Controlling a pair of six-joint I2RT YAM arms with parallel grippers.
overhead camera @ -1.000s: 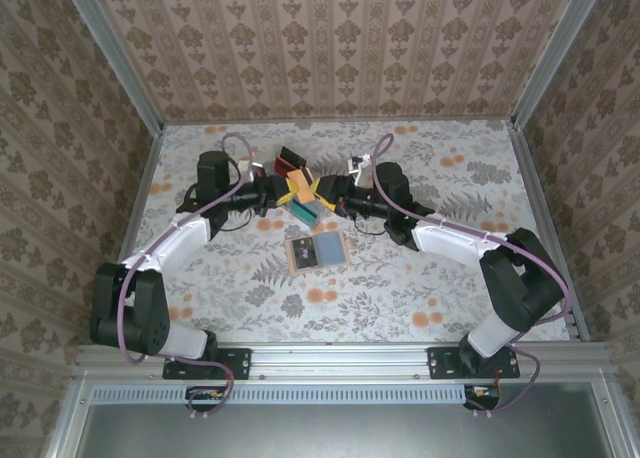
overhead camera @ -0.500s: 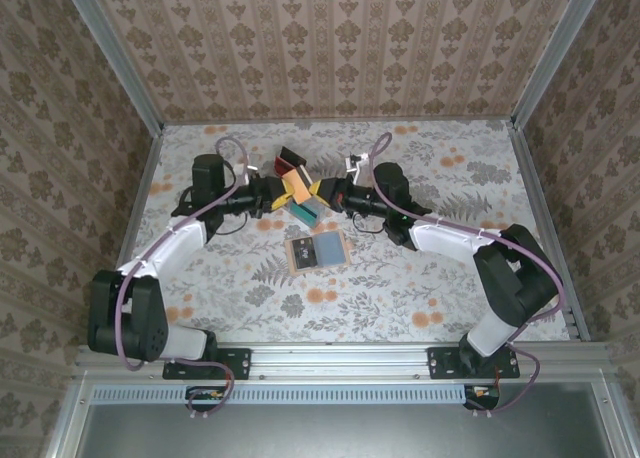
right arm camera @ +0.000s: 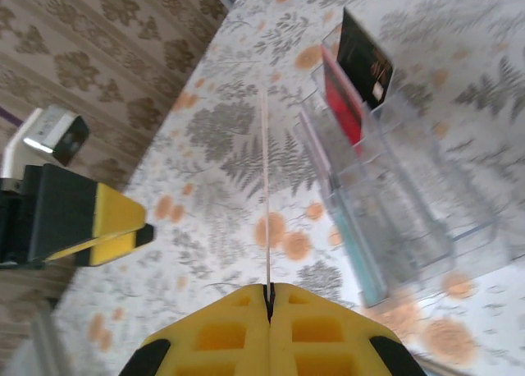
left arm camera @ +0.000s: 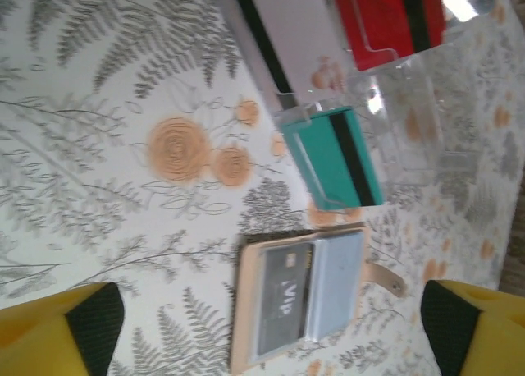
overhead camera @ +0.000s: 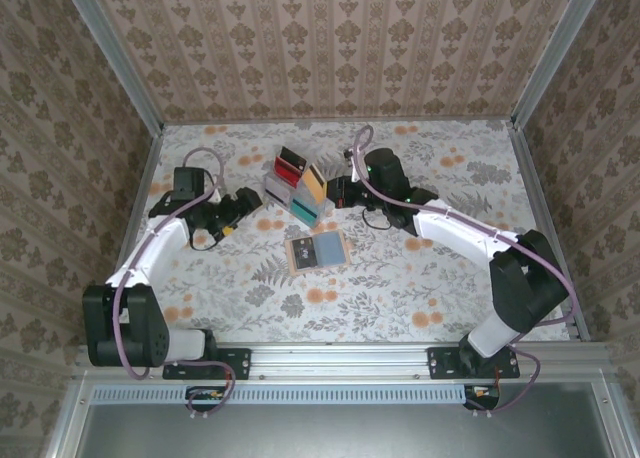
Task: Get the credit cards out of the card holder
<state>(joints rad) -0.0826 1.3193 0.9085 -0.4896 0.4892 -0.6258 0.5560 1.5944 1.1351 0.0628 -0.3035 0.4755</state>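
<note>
Extraction is judged to be partway done: one card is out and at least one is left.

In the overhead view, the tan card holder is seen lying open and flat on the table, just below the middle of the frame. Above it, near the centre, a clear stand is seen, with a red-and-black card at its upper end and a teal card at its lower end. The right gripper is closed on an orange-yellow credit card. This card is held at the stand's right side, well apart from the card holder; whether it touches the stand cannot be told. The left gripper is placed left of the stand, apart from it.

In the left wrist view, the yellow fingers are seen at the two lower corners, spread wide with nothing held between them. The card holder is seen at lower centre. A dark card marked VIP is tucked in its left pocket and is judged left to be drawn out. Whether the blue-grey right pocket holds a card cannot be told.

In the right wrist view, the jaws are pressed together at bottom centre on the orange-yellow card. It is seen edge-on as a thin line running up the frame, with the stand to its right.
</note>
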